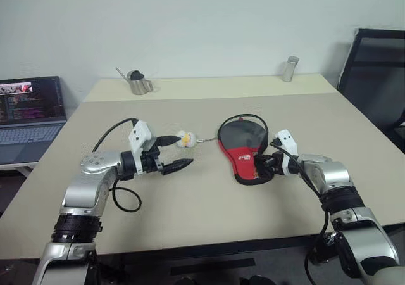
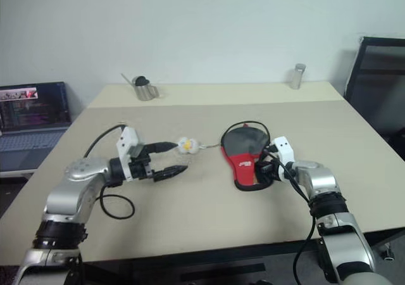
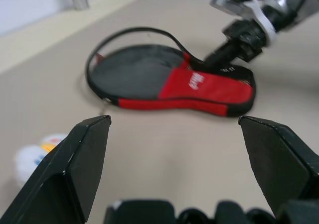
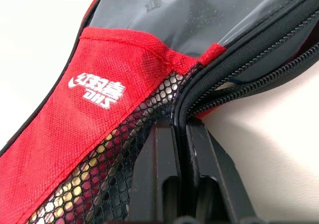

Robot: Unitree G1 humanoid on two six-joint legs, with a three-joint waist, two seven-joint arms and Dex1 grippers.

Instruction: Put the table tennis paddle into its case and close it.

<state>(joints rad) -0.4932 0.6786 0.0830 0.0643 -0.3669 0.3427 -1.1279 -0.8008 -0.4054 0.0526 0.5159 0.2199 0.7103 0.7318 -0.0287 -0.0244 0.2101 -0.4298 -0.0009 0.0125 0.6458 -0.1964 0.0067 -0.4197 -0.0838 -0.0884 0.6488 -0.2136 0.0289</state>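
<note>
Right fingers (image 4: 172,179) pinch together on the zip rim of the case (image 1: 243,151), mid-surface (image 1: 209,215). Left fingers (image 3: 89,154) spread wide, apart from it.

Office or lab, beige table (image 1: 209,209), open laptop (image 1: 28,117), black chair (image 1: 373,69)

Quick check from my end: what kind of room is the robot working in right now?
Most likely an office or lab workroom. An open laptop showing lines of code sits on a side desk, a black chair stands by the large beige table, and the wall behind is plain.
</note>
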